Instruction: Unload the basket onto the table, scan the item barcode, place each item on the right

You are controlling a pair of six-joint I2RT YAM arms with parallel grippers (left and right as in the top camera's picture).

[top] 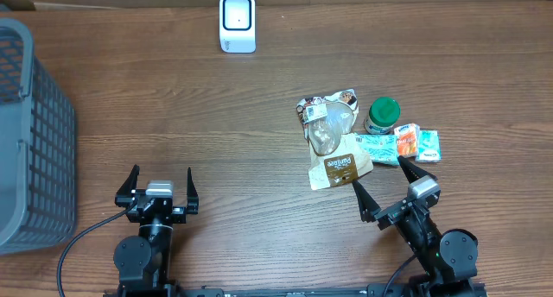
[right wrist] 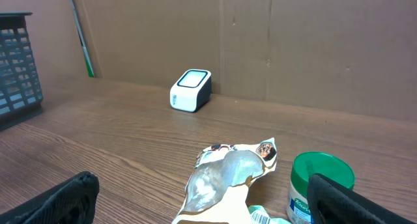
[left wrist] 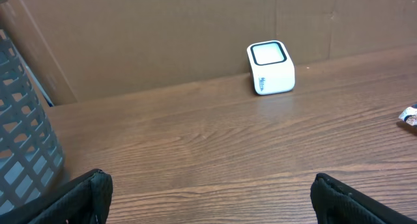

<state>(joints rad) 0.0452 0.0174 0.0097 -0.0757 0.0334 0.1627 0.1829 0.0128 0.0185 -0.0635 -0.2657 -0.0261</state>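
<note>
1. The things to scan sit in a loose pile on the right half of the worktop [top: 216,116]: a brown pouch [top: 341,167] with a clear window [top: 327,131], a green-lidded jar [top: 383,114] and some small packets [top: 406,144].
2. The pile lies at 12 o'clock from the right tool [top: 378,173], just beside it. The brown pouch is the closest piece.
3. From the left tool [top: 162,178] the same pile is out at about 2 o'clock and well apart. I judge the right arm the nearer one for any pickup.
4. The brown pouch lies flat, label up. Its long axis runs roughly from 12 o'clock to 6 o'clock, a different slant from the line between the right tool's two fingertips.
5. The scanner [top: 237,22] stands near the far edge of the worktop, window facing up. It is at about 11 o'clock from the pile and well apart from it, so a lifted item would have to travel up and leftward.
6. The right tool has its fingers spread fully apart and holds nothing. One fingertip is just beside the pouch's near corner; I cannot tell whether it touches.
7. The left tool is also wide apart, empty and touching nothing. The grey basket [top: 30,133] is at its 10 o'clock.
</note>
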